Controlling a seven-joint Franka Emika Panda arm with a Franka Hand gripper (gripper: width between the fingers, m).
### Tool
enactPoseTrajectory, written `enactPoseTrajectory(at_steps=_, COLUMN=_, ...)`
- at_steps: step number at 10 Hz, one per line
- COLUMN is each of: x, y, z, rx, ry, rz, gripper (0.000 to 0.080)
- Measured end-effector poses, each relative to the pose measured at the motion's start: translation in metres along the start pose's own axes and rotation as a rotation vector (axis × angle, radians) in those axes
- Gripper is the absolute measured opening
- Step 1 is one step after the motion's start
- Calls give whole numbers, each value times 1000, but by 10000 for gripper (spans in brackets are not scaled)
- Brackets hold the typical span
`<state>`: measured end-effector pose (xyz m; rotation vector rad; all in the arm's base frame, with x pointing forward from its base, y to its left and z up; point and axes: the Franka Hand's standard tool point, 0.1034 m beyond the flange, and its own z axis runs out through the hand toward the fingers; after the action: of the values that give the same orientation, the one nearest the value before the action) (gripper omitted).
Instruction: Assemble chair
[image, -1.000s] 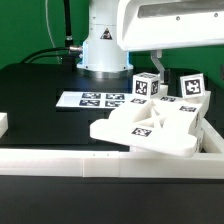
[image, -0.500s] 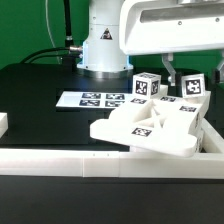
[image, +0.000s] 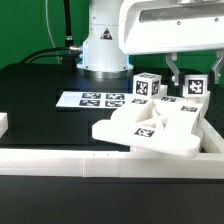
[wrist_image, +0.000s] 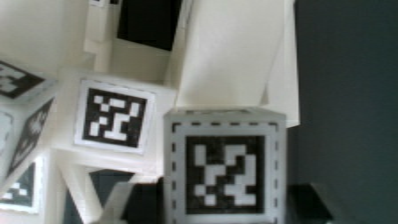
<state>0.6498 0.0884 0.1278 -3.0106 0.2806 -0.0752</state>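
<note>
Black gripper fingers (wrist_image: 320, 198) show at either flank of a matte white, square-ended plastic block (wrist_image: 228, 165) with a black-and-white marker tag on its end, and the gripper (image: 182, 72) looks drawn together on that block, so I'd judge the step in hand is seizing a chair nut. That block sits on the far end of the flat white chair slab (image: 150, 130), among other tagged parts, the slab resting against the long low white border wall (image: 60, 160). Next, I'd guess, comes a turn to screw it in place.

no readable text, only black-and-white marker tags on chair parts (image: 150, 125), marker board (image: 97, 100)
</note>
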Motion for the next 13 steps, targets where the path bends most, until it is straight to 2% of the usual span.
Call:
enactPoseTrajectory(at_steps=1, x=0, y=0, z=0, rx=1, ry=-1, rz=14, gripper=282)
enactPoseTrajectory(at_steps=3, x=1, y=2, z=0, rx=6, ry=-6, rz=224, gripper=282)
enactPoseTrajectory(at_steps=9, x=1, y=1, z=1, rx=8, ry=-8, rz=621, gripper=284)
enactPoseTrajectory(at_steps=11, x=0, y=1, z=1, rx=44, ry=-19, rz=848, gripper=284)
enactPoseTrajectory(at_steps=13, x=0, y=2, z=1, rx=65, ry=-23, rz=990, gripper=284)
